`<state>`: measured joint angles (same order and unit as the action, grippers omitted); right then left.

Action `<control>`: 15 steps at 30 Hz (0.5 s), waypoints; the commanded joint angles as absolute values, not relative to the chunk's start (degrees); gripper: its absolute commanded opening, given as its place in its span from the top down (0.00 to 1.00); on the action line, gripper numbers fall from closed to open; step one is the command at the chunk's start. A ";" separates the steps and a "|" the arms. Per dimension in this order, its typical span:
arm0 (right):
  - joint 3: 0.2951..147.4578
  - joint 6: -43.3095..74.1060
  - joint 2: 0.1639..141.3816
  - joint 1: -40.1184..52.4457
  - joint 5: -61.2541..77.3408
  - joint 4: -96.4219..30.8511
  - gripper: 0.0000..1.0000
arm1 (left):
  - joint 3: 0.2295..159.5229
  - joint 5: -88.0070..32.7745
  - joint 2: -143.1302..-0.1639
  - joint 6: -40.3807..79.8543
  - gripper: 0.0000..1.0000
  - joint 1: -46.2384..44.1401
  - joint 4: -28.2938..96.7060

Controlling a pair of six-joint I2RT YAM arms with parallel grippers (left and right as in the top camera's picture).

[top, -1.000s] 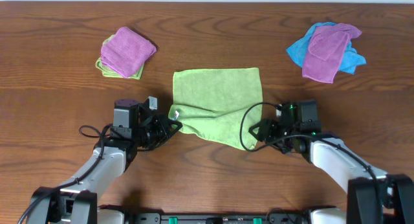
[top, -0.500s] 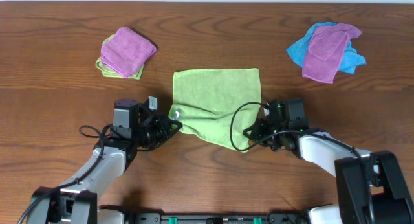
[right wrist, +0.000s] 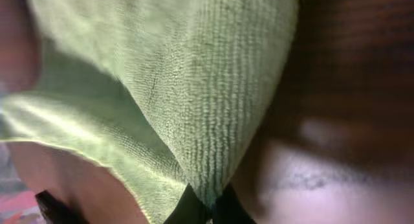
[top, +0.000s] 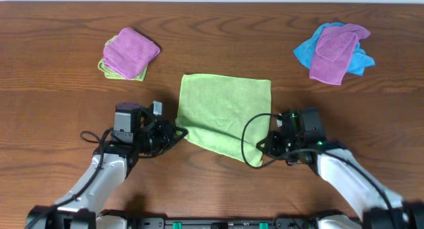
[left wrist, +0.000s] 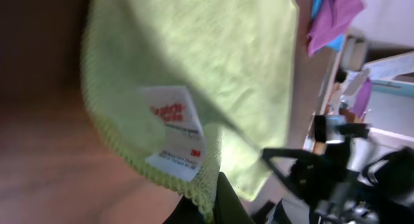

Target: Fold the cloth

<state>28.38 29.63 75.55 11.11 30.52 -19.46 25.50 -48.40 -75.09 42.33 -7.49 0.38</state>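
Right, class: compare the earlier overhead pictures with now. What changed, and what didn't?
The right gripper shut its jaws on the cloth's near right corner; the cloth slid slightly toward the robot. The left gripper kept the tagged corner; the left pile and right pile stayed put.

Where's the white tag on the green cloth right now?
The white tag sits at the green cloth's near-left corner, right beside the left gripper pinching that corner, clearest in the left wrist view.

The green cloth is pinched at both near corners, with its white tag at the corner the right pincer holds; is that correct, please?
Not quite: the white tag sits at the corner the left pincer holds, as the left wrist view shows. The green cloth is pinched at both near corners.
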 commanded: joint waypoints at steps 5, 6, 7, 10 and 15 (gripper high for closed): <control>28.10 27.09 68.71 10.68 29.78 -25.67 0.99 | 26.44 -51.09 -70.72 37.19 0.94 -7.14 9.74; 28.10 27.09 67.94 10.68 29.58 -26.11 0.99 | 26.44 -51.09 -69.78 37.21 0.94 -7.14 10.50; 28.10 27.11 67.37 10.68 29.17 -26.22 0.99 | 26.44 -51.09 -68.86 37.23 0.94 -7.14 10.59; 28.14 27.16 65.78 10.68 27.90 -25.89 0.99 | 26.68 -50.13 -65.56 37.80 0.94 -7.14 10.41; 28.18 27.83 65.21 10.68 26.17 -23.75 0.99 | 27.68 -45.08 -63.26 40.27 0.94 -7.14 10.13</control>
